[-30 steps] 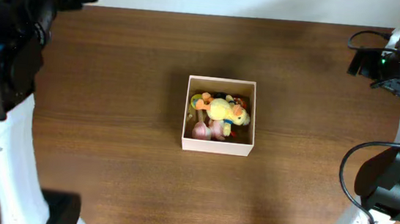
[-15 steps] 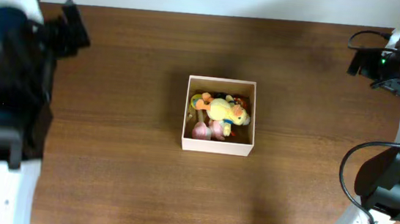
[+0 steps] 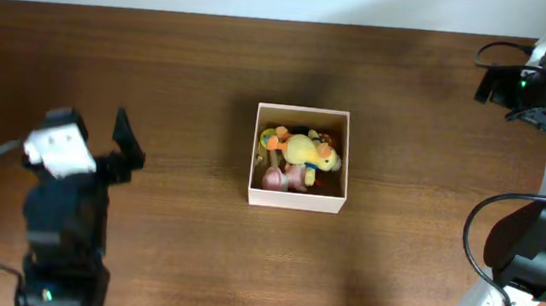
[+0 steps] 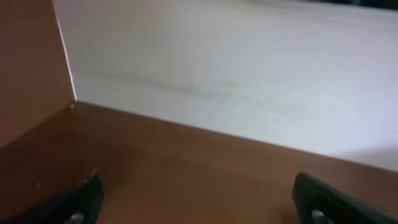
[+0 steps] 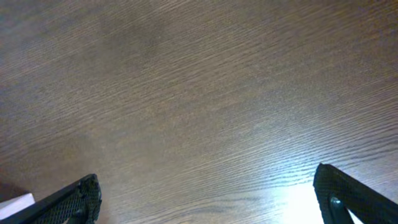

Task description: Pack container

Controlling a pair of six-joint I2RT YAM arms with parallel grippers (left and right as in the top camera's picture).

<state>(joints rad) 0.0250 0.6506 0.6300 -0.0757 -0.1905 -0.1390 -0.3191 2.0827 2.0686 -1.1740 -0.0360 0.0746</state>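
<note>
While both arms flank the container, left pincer spread wide, empty, right pincer likewise.

Dark brown wood-grain table fills nearly the whole frame, grain running left-right. Box sits flat on it at ctr of frame, white walls approx. parallel w/ table's top edge.

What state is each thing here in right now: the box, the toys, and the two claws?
Box: upright, no lid, filled with toys.
Yellow duck: lying on top of the other toys in the box.
Pink toy: in the box, partly under the duck.
Left gripper: open, empty, well away from the box.
Right gripper: open, empty, over bare table.
</note>
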